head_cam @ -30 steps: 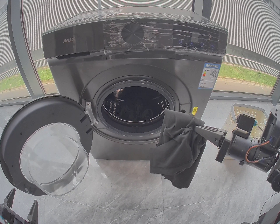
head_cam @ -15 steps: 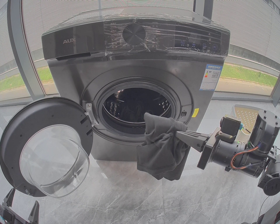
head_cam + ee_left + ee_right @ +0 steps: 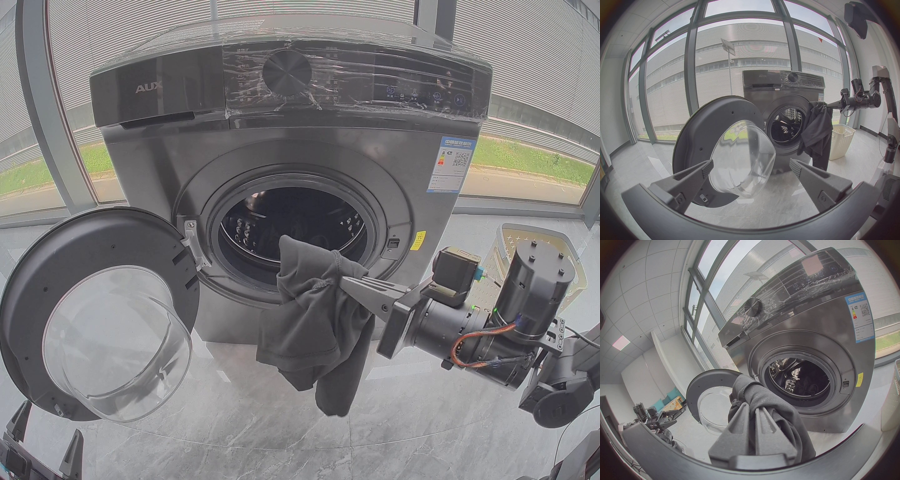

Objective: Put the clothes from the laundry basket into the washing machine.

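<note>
My right gripper [image 3: 345,282] is shut on a dark grey garment [image 3: 312,319], which hangs in front of the lower right of the washing machine's drum opening [image 3: 290,228]. The same garment [image 3: 775,415] drapes over the closed right gripper [image 3: 751,408] in the right wrist view, and the garment [image 3: 817,131] hangs beside the drum from the right gripper [image 3: 829,105] in the left wrist view. No clothing shows inside the drum [image 3: 800,377]. The round door [image 3: 94,312] is swung open to the left. My left gripper [image 3: 750,165] stands open and empty, low at the left, facing the door [image 3: 725,147].
The cream laundry basket [image 3: 565,253] stands on the floor right of the grey washing machine [image 3: 156,156], behind my right arm; the basket [image 3: 840,145] shows past the garment. Glass window walls surround the machine. Grey marble floor [image 3: 250,431] lies open in front.
The right arm has carried the garment leftward, from beside the basket to in front of the drum opening. The head camera has shifted slightly. The left gripper has stayed in place.
</note>
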